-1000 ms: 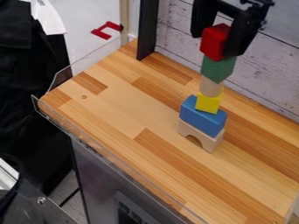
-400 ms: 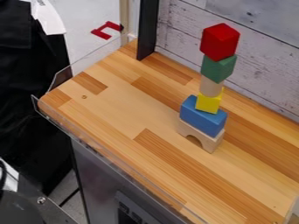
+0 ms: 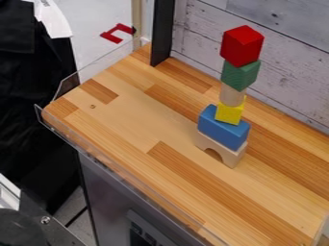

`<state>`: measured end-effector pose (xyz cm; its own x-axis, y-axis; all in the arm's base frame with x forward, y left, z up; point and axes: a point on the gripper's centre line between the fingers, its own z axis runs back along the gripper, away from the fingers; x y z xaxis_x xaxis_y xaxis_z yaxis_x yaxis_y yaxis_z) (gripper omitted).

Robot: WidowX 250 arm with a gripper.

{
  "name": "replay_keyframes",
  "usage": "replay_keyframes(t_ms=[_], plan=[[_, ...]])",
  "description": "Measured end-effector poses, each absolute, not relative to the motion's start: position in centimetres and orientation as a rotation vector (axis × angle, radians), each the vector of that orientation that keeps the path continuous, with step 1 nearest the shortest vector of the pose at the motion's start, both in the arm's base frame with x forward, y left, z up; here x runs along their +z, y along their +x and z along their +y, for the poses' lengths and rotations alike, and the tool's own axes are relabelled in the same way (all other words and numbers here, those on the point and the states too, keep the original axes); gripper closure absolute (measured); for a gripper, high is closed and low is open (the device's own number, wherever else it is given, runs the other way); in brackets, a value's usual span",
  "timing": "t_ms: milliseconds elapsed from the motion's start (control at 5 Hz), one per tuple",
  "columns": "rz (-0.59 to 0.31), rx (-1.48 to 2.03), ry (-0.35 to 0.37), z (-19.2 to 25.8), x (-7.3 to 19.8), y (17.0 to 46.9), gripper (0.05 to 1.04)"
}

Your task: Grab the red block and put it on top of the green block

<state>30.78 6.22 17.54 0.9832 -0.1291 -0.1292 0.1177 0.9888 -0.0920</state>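
On top of the green block point(image 3: 239, 76), the red block point(image 3: 242, 46).

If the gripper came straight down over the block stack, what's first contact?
Probably the red block, since it sits topmost, on the green block; depth is hard to judge here.

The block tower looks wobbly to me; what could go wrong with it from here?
The red block and green block sit above a narrow wooden cylinder, so a light bump might topple them. The small yellow block beneath could also slip on the blue block. If the tower fell, the cylinder might roll across the wooden counter.
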Motion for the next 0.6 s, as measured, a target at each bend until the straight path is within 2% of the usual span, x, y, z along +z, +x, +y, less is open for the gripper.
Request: replay_keyframes(t_ms=[200, 600], plan=[[0.142, -0.156, -0.050, 5.7, 16.8, 29.4, 0.083], [0.109, -0.185, -0.053, 3.4, 17.1, 29.4, 0.083]])
